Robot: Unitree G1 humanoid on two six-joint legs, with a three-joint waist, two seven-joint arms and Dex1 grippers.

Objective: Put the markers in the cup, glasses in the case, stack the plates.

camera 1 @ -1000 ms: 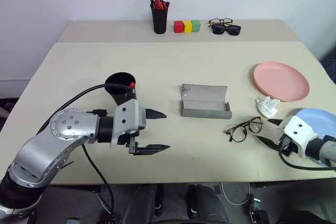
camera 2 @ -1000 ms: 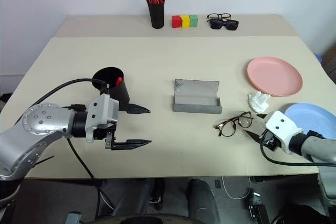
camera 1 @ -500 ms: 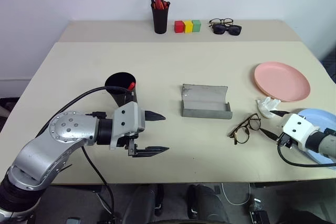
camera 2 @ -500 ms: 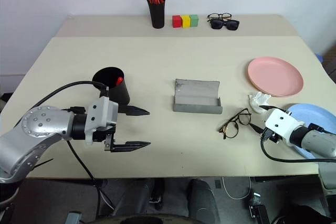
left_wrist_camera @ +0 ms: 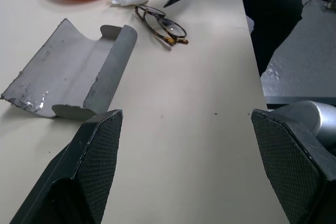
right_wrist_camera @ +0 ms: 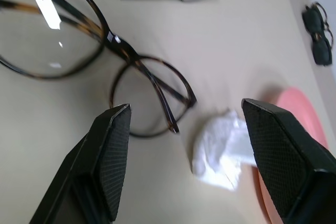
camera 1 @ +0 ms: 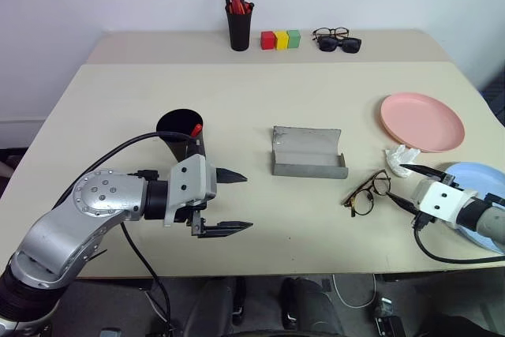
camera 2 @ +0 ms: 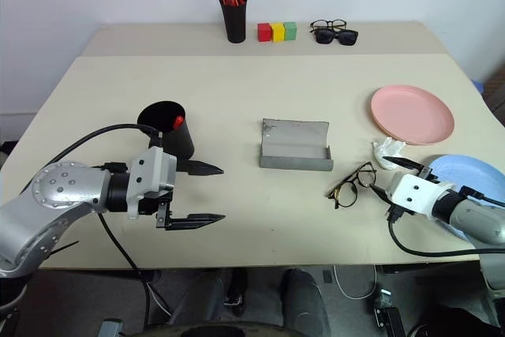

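We find no text, label, brand, number or sign that can be read anywhere in these views. The grey case at the centre of the frame has a small mark on its lining, visible in the left wrist view, but it is too small for us to read. The plates, the cup, the coloured blocks at the top centre and the holder of pens beside them carry plain surfaces as far as we can tell, and so does the tabletop.
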